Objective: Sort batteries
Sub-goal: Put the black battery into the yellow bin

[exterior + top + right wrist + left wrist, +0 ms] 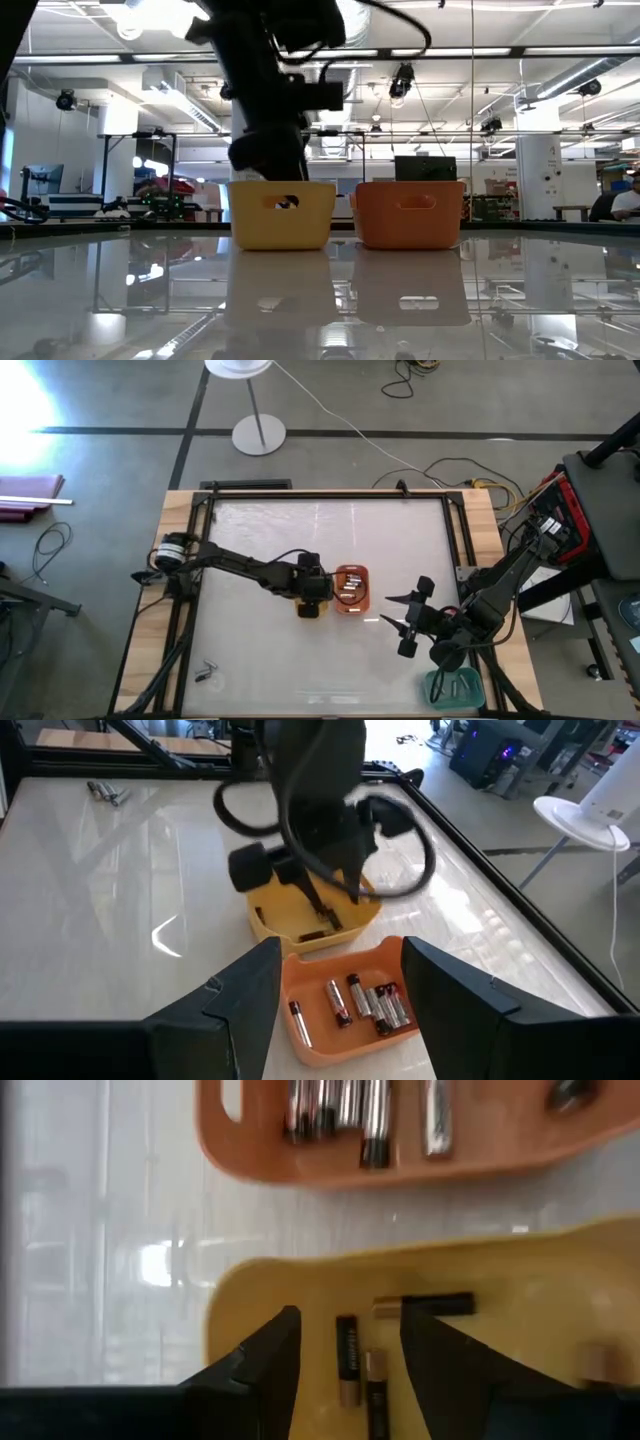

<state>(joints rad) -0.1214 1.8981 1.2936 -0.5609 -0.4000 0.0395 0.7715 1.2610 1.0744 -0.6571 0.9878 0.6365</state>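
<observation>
Mid-sort at frame centre, the left tool (pixel 345 1350) hangs wide and empty over dark batteries (pixel 347 1355) in the yellow tray (pixel 311 607), seemingly just dropped; next, fetch another from the worktop (pixel 260 650).

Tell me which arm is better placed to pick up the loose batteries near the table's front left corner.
Left. The loose batteries lie on its side; the left gripper is at the yellow tray, while the right gripper hangs farther off.

Left arm stretched toward table centre, left gripper (pixel 345 1365) pointing down, fingers apart. Right arm bent in from the right edge, right gripper (pixel 402 623) fingers (pixel 250 990) spread wide, raised off the surface
</observation>
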